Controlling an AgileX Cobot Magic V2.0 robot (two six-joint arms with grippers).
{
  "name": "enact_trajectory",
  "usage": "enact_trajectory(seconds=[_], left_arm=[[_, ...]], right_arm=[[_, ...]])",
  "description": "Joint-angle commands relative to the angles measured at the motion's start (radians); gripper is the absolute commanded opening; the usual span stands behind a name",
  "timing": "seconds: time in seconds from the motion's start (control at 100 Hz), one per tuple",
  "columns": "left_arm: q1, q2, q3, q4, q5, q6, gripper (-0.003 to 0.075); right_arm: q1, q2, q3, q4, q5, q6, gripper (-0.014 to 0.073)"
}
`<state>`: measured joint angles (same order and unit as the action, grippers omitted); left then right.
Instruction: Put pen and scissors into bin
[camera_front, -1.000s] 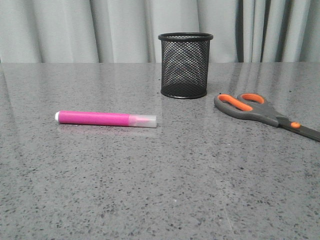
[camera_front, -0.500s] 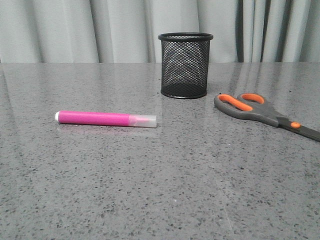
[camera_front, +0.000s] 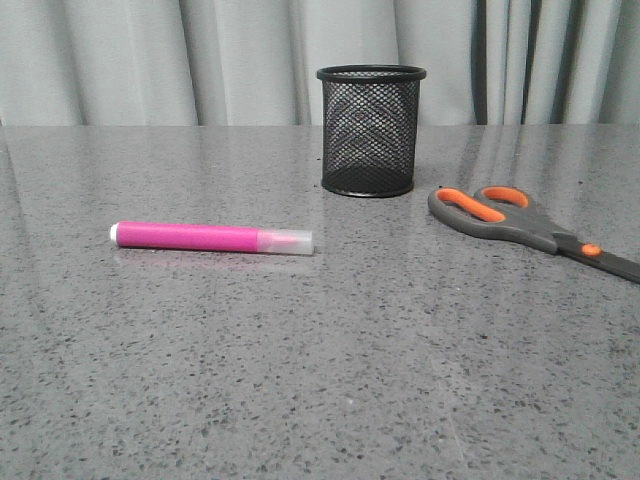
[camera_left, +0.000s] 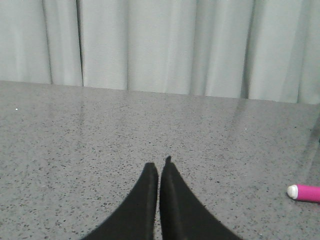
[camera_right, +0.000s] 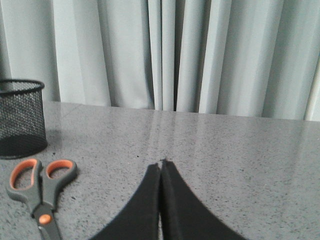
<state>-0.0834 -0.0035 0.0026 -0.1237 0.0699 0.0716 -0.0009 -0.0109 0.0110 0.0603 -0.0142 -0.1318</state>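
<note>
The pink pen (camera_front: 210, 237) lies flat on the grey table, left of centre, its clear cap pointing right. The black mesh bin (camera_front: 371, 130) stands upright behind it at centre. The grey scissors (camera_front: 525, 226) with orange loops lie closed to the right of the bin. Neither gripper shows in the front view. My left gripper (camera_left: 159, 167) is shut and empty above the table, with the pen's white end (camera_left: 303, 193) off to one side. My right gripper (camera_right: 160, 165) is shut and empty; the scissors (camera_right: 40, 190) and the bin (camera_right: 21, 119) show beside it.
A pale grey curtain (camera_front: 200, 60) hangs behind the table's far edge. The speckled grey tabletop (camera_front: 320, 380) stretches toward the front.
</note>
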Motion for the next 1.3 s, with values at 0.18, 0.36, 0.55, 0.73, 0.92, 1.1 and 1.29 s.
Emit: enact_trajectory(seconds=[0.18,0.36,0.55,0.73,0.92,1.1,1.29], left_arm=[[0.002,-0.032,0.043,-0.242,-0.083,-0.007,-0.0019],[0.002,-0.032,0.041,-0.460,-0.089,-0.007,-0.0019],[0.002,-0.032,-0.009,-0.531,-0.070,-0.007,-0.0019],[0.002,0.021,-0.142,-0.438,0.070,0.006,-0.0019],[0.002,0.235,-0.330,-0.275,0.257,0.053,-0.0019],[0.002,0.464,-0.511,-0.275,0.407,0.181,-0.0019],[0.002,0.633,-0.611,-0.296,0.455,0.215,-0.0018]], right_arm=[[-0.009,-0.019,0.013,0.053,-0.088,0.210,-0.0071],[-0.009,-0.019,0.013,0.053,-0.090,0.366,-0.0068],[-0.009,-0.014,-0.057,0.053,0.035,0.381,-0.0067],[-0.009,0.092,-0.191,0.053,0.190,0.379,-0.0067],[-0.009,0.346,-0.381,0.053,0.368,0.268,-0.0067],[-0.009,0.598,-0.559,0.053,0.558,0.192,-0.0069],[-0.009,0.724,-0.649,0.068,0.599,0.125,-0.0068]])
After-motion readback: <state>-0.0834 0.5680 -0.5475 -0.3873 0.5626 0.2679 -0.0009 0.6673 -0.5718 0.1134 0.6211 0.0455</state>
